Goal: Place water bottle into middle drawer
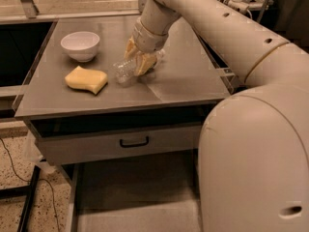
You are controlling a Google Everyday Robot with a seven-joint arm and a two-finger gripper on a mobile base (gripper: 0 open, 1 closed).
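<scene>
The water bottle (123, 72), clear and crinkled, lies on its side on the grey counter top (183, 81), right of the yellow sponge. My gripper (138, 63) reaches down from the back, its yellowish fingers (130, 48) closed around the bottle's middle, and the bottle still rests on the counter. The middle drawer (140, 197) stands pulled out below the counter with its flat grey floor showing. My arm's large pale body covers the drawer's right part.
A yellow sponge (87, 79) and a white bowl (80, 45) sit on the left of the counter. A shut drawer front with a black handle (133, 142) lies just under the counter. A cable runs on the speckled floor (19, 178) at the left.
</scene>
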